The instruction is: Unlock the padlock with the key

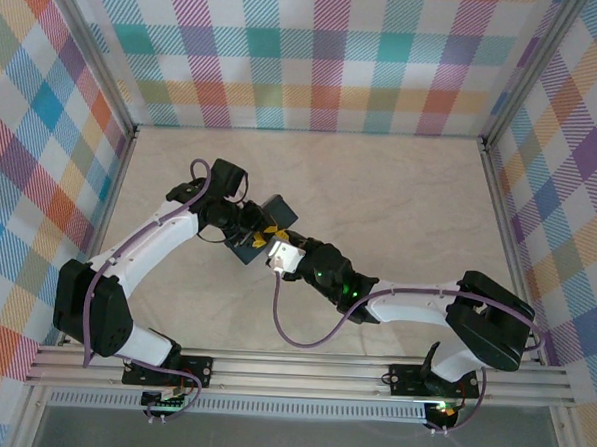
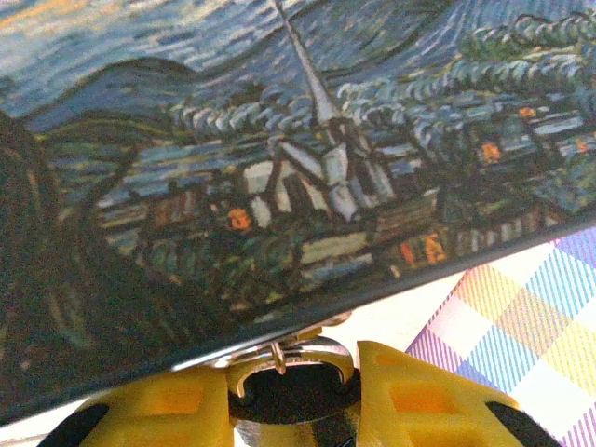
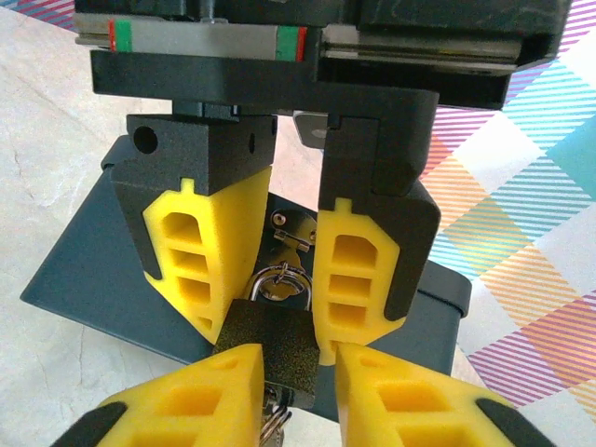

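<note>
Key insertion looks to be the step in hand: the padlock [image 3: 268,349], hanging from the hasp [image 3: 291,228] on the painted box's [image 3: 93,270] front wall, sits clamped in the left gripper [image 2: 293,370], while the right gripper's [image 3: 298,365] narrow jaws flank what looks like the key [image 3: 274,424] at that same wall, grip unclear, and it needs aligning before any turn.

We lose the padlock [image 3: 268,345] base behind the right tool [image 3: 300,410]; the key [image 3: 273,426] shows as a mere sliver. The box [image 2: 279,140] is cut off at top and sides.
</note>
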Motion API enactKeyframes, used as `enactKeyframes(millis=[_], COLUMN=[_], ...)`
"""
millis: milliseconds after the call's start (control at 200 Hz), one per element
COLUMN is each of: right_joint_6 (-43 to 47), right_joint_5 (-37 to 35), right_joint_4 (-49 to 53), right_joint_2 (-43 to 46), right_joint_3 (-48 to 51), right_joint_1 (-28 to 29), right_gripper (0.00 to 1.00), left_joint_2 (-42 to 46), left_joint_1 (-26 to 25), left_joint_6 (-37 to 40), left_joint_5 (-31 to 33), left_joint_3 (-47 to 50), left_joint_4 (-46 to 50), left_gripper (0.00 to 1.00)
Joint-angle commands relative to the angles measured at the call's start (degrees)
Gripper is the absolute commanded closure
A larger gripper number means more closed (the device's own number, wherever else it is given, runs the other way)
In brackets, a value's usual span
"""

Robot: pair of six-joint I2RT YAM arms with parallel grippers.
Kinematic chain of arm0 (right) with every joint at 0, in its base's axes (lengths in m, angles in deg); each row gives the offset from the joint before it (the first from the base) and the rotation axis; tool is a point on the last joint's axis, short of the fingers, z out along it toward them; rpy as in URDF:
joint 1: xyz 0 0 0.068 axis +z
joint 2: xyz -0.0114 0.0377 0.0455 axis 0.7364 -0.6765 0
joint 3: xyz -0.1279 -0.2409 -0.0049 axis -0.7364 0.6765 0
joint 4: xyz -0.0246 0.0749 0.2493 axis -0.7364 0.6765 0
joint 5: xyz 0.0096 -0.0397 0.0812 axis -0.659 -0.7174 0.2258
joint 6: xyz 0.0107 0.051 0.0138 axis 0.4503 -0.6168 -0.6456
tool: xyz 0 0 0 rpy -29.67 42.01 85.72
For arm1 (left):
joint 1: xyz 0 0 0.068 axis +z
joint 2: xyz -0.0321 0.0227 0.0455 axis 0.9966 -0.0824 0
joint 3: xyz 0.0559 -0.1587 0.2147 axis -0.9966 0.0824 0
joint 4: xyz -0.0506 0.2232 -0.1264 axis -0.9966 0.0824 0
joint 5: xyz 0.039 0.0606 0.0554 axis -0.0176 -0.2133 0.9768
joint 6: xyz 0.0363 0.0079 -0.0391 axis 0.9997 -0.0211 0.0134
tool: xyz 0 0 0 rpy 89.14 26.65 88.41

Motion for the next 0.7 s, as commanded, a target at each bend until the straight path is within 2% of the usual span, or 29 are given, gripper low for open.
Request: enactKeyframes(millis=[0, 230, 695], right_joint_6=[-1.92, -4.83, -1.06], right_joint_5=[0.5, 3.59, 3.51], right_joint_4=[-2.28, 2.13, -0.41], right_joint_2=[2.42, 7.84, 1.02], right_joint_3=[1.33, 4.91, 1.75], right_joint_1=[0.43, 0.36, 0.36], right_gripper=[0.7, 0.73, 0.77], left_joint_2=[0.08, -1.2, -0.43], left_joint_1=[-0.29, -0.16, -0.25], left_joint_6=[-0.31, 0.08, 0.03], left_joint_5=[-0.32, 0.31, 0.09], left_joint_3=[-1.03, -2.7, -2.99], left_joint_4=[-1.44, -0.3, 0.29], left_gripper=[0.94, 0.94, 0.94])
